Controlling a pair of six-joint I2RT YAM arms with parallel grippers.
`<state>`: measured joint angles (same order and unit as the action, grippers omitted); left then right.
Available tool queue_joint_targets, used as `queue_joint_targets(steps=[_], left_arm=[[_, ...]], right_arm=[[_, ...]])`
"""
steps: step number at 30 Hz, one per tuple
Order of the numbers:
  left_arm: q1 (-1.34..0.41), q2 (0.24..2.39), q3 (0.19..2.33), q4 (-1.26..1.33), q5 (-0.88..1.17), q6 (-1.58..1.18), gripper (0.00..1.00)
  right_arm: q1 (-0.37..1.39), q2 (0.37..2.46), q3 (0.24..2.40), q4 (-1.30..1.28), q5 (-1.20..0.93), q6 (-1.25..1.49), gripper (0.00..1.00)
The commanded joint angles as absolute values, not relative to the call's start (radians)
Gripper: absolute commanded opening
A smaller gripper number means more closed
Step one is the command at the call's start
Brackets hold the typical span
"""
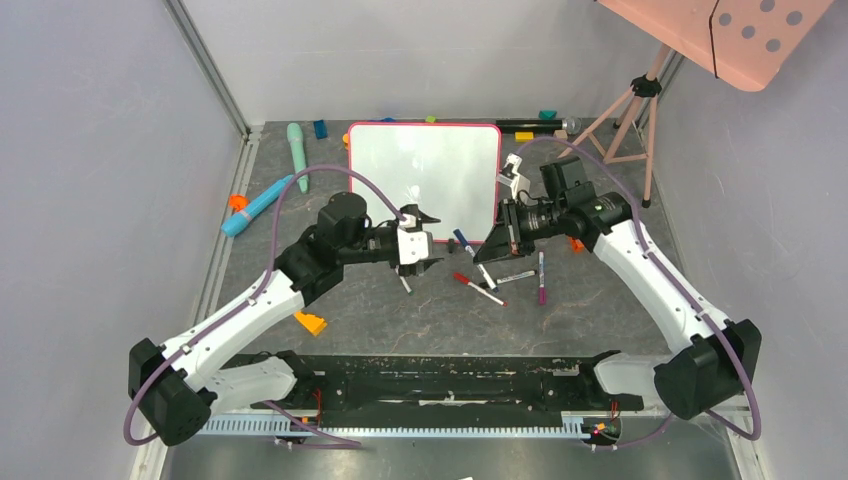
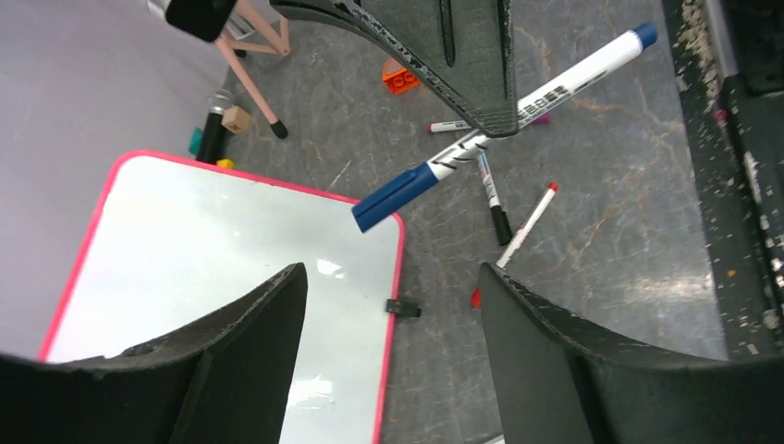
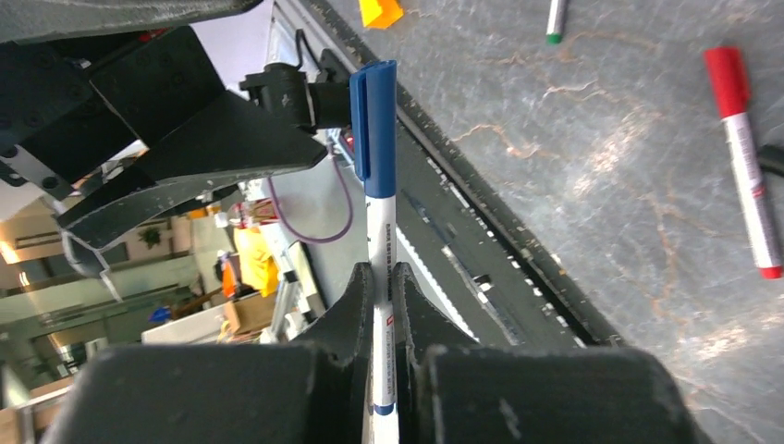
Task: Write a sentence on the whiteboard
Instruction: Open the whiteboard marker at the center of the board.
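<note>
Whiteboard [image 1: 425, 170]: lies at the far middle of the tabletop [image 1: 400, 320], white face up inside a pink-red frame.
Right hand [image 3: 384, 287]: pressed together on the barrel of a blue-capped marker [image 3: 381, 231], with the cap pointing toward the left hand.
Left hand [image 2: 390, 273]: spread above the middle of the whiteboard's near edge, with the marker's cap just beyond its fingertips.
Red marker [image 3: 744, 157]: lies on the tabletop among other loose pens.

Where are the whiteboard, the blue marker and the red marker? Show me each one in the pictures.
whiteboard [image 1: 440, 165], top view, on its bare white surface.
blue marker [image 3: 382, 231], right wrist view, on the white barrel below the cap.
red marker [image 3: 747, 176], right wrist view, on the white barrel.
</note>
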<state>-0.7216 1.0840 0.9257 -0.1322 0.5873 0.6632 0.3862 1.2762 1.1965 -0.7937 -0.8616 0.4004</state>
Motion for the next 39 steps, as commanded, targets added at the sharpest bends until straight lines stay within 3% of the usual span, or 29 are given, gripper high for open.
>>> queue_joint_targets(steps=[1,3,13,17,21,28,34,37,39], left_arm=[[-0.725,1.069,0.923,-0.1,0.614,0.852,0.7],[-0.727,1.076,0.932,-0.101,0.627,0.87,0.66],[-0.735,1.125,0.952,-0.173,0.686,0.975,0.65],[-0.736,1.136,0.951,-0.184,0.684,1.008,0.53],[-0.738,1.138,0.945,-0.172,0.677,1.018,0.58],[-0.745,1.139,0.943,-0.166,0.694,1.014,0.55],[-0.749,1.137,0.945,-0.191,0.709,1.017,0.02],[-0.749,1.128,0.948,-0.237,0.712,1.024,0.02],[-0.749,1.112,0.943,-0.265,0.707,1.031,0.02]], right_arm=[[0.409,1.287,1.24,-0.808,-0.939,0.493,0.0],[0.42,1.296,1.237,-0.8,-0.948,0.52,0.0],[0.455,1.308,1.198,-0.657,-0.994,0.676,0.0],[0.461,1.303,1.183,-0.623,-0.993,0.705,0.0],[0.466,1.302,1.172,-0.624,-0.99,0.706,0.0],[0.472,1.321,1.169,-0.621,-0.993,0.708,0.0],[0.473,1.342,1.172,-0.6,-0.993,0.721,0.0],[0.473,1.358,1.178,-0.598,-0.995,0.721,0.03],[0.471,1.363,1.178,-0.595,-0.983,0.719,0.18]])
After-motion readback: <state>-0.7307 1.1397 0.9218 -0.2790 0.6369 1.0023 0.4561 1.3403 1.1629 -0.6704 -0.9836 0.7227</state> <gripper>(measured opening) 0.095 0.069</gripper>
